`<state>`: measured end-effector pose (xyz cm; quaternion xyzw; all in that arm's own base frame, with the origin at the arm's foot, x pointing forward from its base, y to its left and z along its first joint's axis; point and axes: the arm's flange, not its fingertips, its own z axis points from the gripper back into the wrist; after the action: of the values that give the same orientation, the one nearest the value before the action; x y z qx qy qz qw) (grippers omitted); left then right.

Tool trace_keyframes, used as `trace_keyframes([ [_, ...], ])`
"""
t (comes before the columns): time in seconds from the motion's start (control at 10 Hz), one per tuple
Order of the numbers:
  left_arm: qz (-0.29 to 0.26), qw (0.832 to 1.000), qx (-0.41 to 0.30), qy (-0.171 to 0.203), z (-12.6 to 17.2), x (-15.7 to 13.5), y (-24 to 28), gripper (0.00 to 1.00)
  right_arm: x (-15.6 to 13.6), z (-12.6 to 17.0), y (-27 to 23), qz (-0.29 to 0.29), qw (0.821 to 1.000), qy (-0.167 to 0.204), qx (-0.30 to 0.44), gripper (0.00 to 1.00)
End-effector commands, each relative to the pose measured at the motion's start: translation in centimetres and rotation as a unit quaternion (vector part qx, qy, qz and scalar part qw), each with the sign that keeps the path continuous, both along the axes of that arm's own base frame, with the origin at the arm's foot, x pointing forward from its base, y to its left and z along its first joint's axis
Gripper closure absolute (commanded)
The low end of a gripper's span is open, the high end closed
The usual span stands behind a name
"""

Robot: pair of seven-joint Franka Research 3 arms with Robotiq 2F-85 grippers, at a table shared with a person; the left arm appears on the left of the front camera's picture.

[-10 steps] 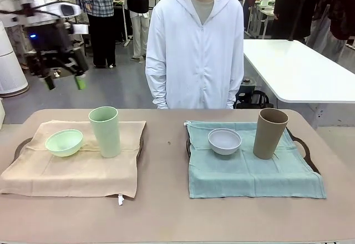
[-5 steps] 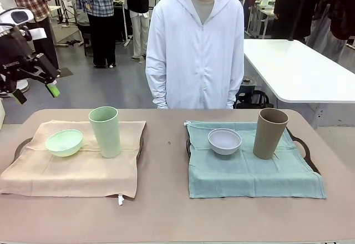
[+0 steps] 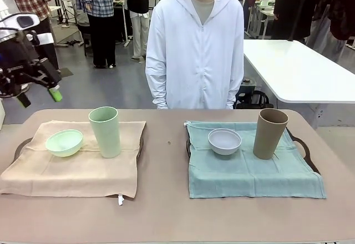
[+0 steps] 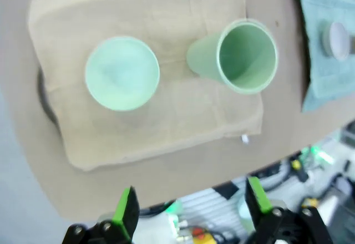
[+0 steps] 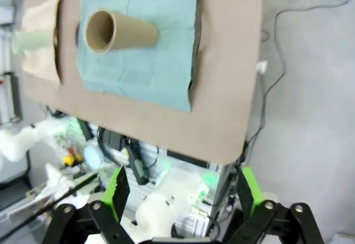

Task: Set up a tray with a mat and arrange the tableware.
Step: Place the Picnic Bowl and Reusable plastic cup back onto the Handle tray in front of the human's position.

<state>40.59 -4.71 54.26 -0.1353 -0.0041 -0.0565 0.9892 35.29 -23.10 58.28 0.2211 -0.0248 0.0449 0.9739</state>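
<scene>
In the front view two trays sit side by side on the brown table [image 3: 166, 211]. The left tray [image 3: 21, 143], in the frame's lower left, is covered by a beige mat [image 3: 72, 169]; the right tray [image 3: 302, 147] by a teal mat [image 3: 249, 172]. On the beige mat a mint bowl [image 3: 64, 142] sits mouth up, and just right of it a green tumbler [image 3: 105, 131] stands upright, long axis vertical, mouth up. The two are close but apart. On the teal mat a white bowl [image 3: 224, 141] rests mouth up at the upper middle, and a tan tumbler [image 3: 270, 133] stands upright near the mat's upper right, apart from the bowl.

The left gripper [image 3: 39, 97] hangs in the air at the frame's upper left, above and behind the left tray, fingers spread, nothing between them. In the left wrist view its green fingers [image 4: 126, 209] rise from the bottom edge, wide apart, with the mint bowl and green tumbler well above them in the frame.

The right gripper [image 5: 180, 194] appears in its own wrist view, jaws spread and holding nothing, high over the table's edge, with the tan tumbler and teal mat at upper left.

A person in a white hoodie [image 3: 195, 50] stands at the far side, centre frame, behind the gap between the trays. A white table [image 3: 299, 72] stands at the right behind.
</scene>
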Motion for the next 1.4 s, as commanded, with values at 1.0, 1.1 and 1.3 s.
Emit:
trace_keyframes([
  [1.0,0.026,0.911,-0.391,-0.127,-2.2,-8.2,22.9,0.0,-10.0,-3.4,-18.0,-0.057,0.927,-0.096,0.359,0.0],
  [1.1,0.048,0.901,-0.404,-0.15,-2.1,-9.1,24.3,0.0,-10.2,-3.8,-18.2,-0.063,0.922,-0.1,0.368,0.0],
  [1.3,0.081,0.891,-0.41,-0.177,-1.8,-10.7,24.9,0.0,-11.0,-4.5,-18.1,-0.061,0.921,-0.094,0.374,0.0],
])
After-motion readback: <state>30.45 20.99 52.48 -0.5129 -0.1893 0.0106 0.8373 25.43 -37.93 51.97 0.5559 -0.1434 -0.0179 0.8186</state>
